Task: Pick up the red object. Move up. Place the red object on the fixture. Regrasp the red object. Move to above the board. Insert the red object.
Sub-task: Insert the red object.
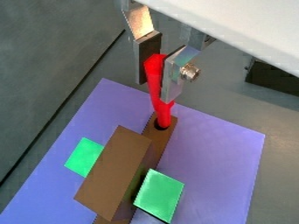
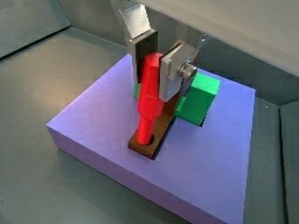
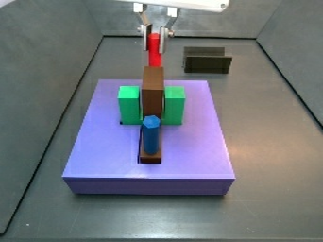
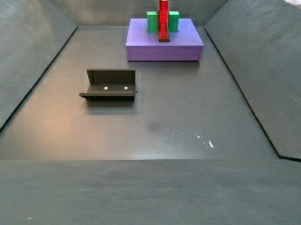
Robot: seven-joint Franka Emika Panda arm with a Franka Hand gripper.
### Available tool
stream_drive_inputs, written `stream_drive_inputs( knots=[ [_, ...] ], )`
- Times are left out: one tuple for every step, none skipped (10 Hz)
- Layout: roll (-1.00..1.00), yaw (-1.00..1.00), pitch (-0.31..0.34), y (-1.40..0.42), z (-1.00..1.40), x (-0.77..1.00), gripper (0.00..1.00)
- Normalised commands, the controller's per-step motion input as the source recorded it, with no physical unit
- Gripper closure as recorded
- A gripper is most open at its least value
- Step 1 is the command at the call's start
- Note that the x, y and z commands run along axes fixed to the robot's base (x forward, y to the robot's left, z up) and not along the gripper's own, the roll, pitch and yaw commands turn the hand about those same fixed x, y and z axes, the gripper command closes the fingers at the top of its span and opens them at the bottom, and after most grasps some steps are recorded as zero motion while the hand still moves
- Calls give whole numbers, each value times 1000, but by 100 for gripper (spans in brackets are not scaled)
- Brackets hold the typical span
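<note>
Nearest the lens in a wrist view we have the brown bar point(image 1: 119, 171) lying across the board point(image 1: 216, 166), a green block point(image 1: 84, 156) on one side and another green block point(image 1: 159, 193) on the other. We see the gripper point(image 1: 158, 63) above the board's far end, its flat silver fingers point(image 1: 177, 72) clenched on the red object point(image 1: 159, 90). That peg stands upright, upper part between the pads, lower tip down in a dark hole at the end of the brown bar; depth inside we cannot tell. In both wrist views the peg is vertical point(image 2: 147, 98) and the board point(image 2: 100, 114) sits below it.

In a side view we note the blue cylinder point(image 3: 150, 134) upright at the near end of the bar point(image 3: 153, 90), well apart from the red peg point(image 3: 154, 46) at the far end. Fixture point(image 3: 207, 61) sits on the floor beyond the board, to the right, apart from it.
</note>
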Motion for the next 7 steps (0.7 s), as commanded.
stream_drive_inputs(
  knots=[
    [-9,0,0,-3,-109,-97,100],
    [0,0,-23,-20,-80,-220,100],
    [-34,11,-71,-109,-171,-166,100],
    [-39,0,-63,-100,-154,-154,100],
    [-44,0,-43,-97,-131,-120,100],
    [-50,0,-27,-117,-100,-71,100],
    [-50,0,-27,-89,-163,0,100]
  ],
)
